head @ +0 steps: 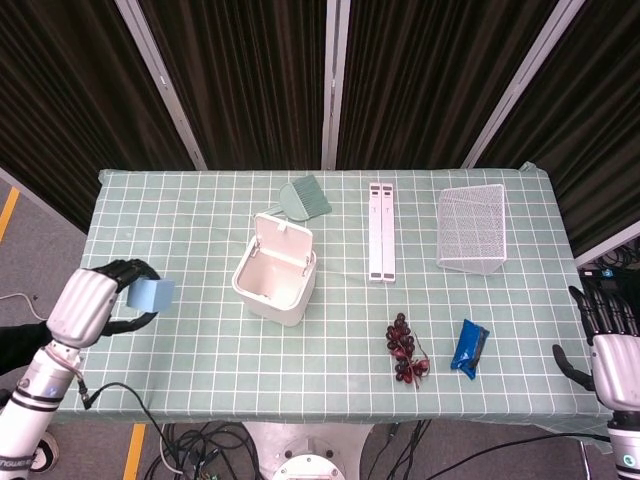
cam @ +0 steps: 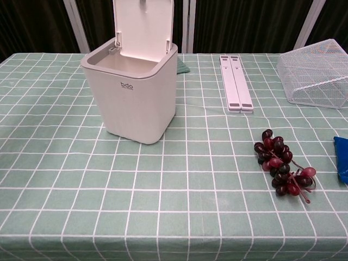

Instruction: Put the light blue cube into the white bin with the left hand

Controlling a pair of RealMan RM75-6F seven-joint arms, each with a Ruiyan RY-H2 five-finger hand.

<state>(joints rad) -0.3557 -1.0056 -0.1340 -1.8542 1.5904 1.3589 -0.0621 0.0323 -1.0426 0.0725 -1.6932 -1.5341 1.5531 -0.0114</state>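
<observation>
Left hand: wrapped round the blue cube, held up at the bench's left edge.
Cube: gripped, left of the white bin, well apart from it.
Bin: lid tipped open.
Right hand: fingers spread, nothing held, off the bench's right edge.

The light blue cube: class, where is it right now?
In the head view, the light blue cube is held in the left hand, left of the white bin.
</observation>
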